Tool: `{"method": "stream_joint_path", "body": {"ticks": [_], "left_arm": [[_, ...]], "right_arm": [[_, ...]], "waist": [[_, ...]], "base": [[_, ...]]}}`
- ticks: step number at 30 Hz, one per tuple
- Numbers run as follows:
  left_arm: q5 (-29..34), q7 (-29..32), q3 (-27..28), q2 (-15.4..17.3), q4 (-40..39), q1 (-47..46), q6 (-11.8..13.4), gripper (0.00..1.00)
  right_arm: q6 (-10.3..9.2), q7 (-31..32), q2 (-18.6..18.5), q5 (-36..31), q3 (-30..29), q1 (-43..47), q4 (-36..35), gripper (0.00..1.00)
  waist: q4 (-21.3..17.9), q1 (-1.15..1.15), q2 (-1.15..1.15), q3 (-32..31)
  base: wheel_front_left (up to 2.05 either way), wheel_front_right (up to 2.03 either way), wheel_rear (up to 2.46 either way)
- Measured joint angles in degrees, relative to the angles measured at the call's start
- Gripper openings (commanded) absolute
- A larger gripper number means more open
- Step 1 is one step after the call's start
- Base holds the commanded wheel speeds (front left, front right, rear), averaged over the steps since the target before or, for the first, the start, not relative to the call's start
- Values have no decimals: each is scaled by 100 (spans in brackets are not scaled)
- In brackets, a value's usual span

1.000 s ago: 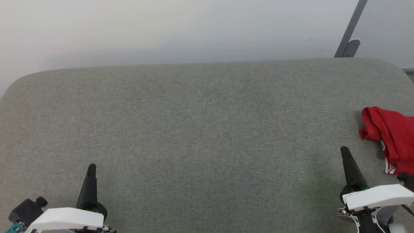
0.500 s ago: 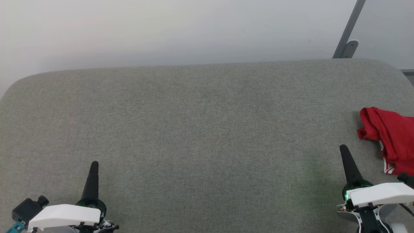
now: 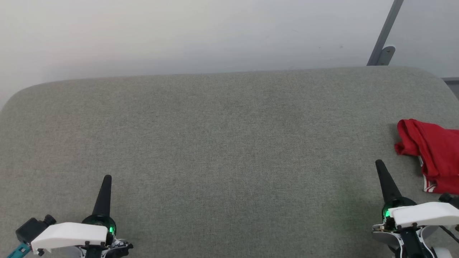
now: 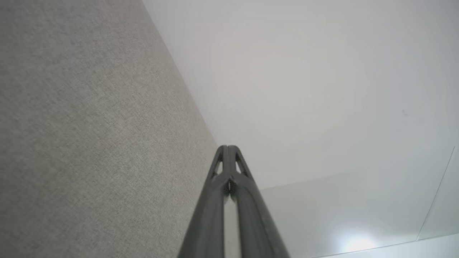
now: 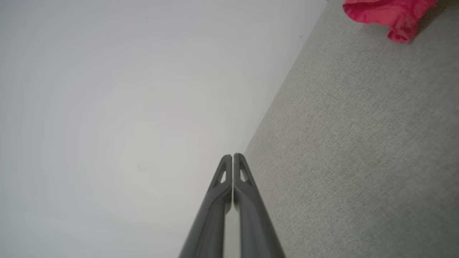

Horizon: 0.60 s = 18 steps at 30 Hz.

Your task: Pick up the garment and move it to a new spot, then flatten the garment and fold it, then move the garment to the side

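Garment (image 3: 435,154) crumpled, red; woven grey table (image 3: 229,143).

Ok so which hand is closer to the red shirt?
The right hand, at the head view's lower right, just beside the red shirt but apart from it; the left hand is far across the grey surface.

A wide surface (image 3: 222,136) covered in grey woven fabric, with rounded far corners, spans the frame from left to right. A crumpled red garment (image 3: 434,152) with a white-striped hem lies on it at mid-right, cut off by the frame edge.
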Motion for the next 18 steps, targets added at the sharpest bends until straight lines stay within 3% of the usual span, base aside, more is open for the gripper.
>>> {"method": "stream_joint_path", "body": {"ticks": [18], "left_arm": [[-805,247,64,-89,88,-166,0,0]], "right_arm": [[0,182,85,822,-85,-88,54,0]], "waist": [[-32,0,0,-44]], "base": [[0,0,0]]}}
